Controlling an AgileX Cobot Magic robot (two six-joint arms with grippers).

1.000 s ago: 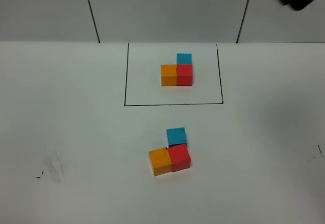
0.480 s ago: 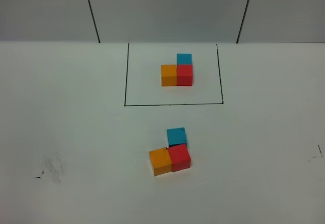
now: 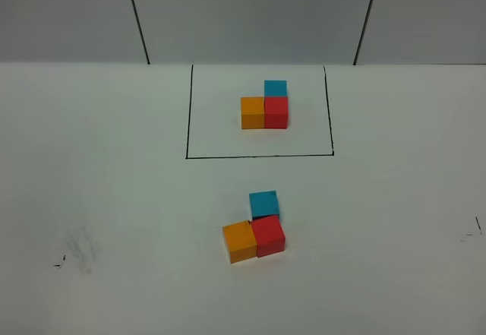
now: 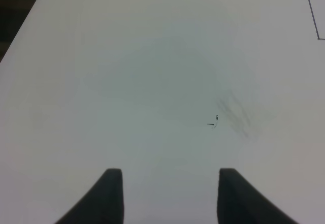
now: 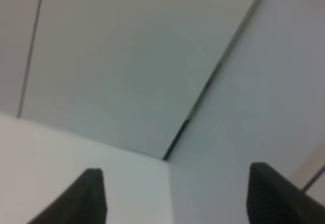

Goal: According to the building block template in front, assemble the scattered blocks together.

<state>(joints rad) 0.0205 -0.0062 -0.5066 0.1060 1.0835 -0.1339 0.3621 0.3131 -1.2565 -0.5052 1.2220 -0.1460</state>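
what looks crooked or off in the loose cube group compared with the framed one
The loose cyan-blue cube sits slightly twisted and out of line with the red cube, not squarely behind the red one as in the black-framed template. The group is also slightly rotated.

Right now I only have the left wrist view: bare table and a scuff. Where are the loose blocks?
Observer: The high view shows them nearer the camera than the framed template, with the orange block touching the red block.
Operator: And the blue one?
Observer: The blue block sits just behind the red, looking slightly out of line with it, unlike the template's squared L.
Operator: Anything hovering over them?
Observer: No, no arm shows in the high view.
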